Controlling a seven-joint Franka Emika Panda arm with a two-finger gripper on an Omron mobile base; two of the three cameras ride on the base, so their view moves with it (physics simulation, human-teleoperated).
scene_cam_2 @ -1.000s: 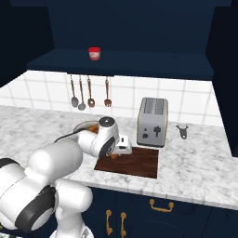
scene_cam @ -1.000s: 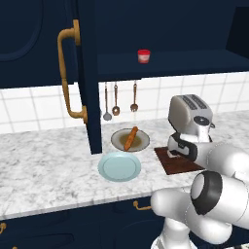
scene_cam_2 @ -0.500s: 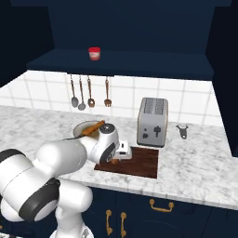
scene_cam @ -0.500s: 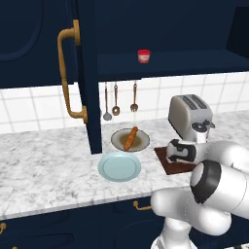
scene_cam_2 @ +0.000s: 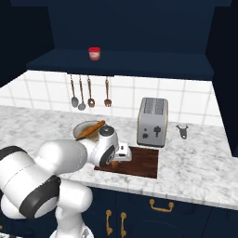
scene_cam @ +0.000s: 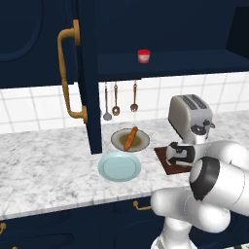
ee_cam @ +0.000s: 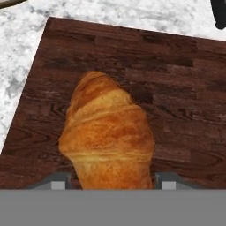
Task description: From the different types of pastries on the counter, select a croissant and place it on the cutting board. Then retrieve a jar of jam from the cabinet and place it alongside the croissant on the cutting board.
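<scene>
We see the croissant point(ee_cam: 108, 134), plump, ridged and golden-orange, lying on the dark wood-grain cutting board point(ee_cam: 176, 88), its long axis running away from the gripper point(ee_cam: 110, 182). The fingers point(ee_cam: 56, 180) stand apart at either side of its near end; we cannot tell whether they press it. The board lies on the marbled counter point(scene_cam_2: 195, 158) in front of the metal toaster point(scene_cam_2: 152, 121).

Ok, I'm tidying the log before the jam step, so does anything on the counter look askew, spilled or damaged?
Nothing stands out. The plump golden croissant is whole, over the dark reddish-brown wooden cutting board between the jaws. The long thin stick loaf lies across the round beige plate, and the round light blue plate looks intact.
</scene>
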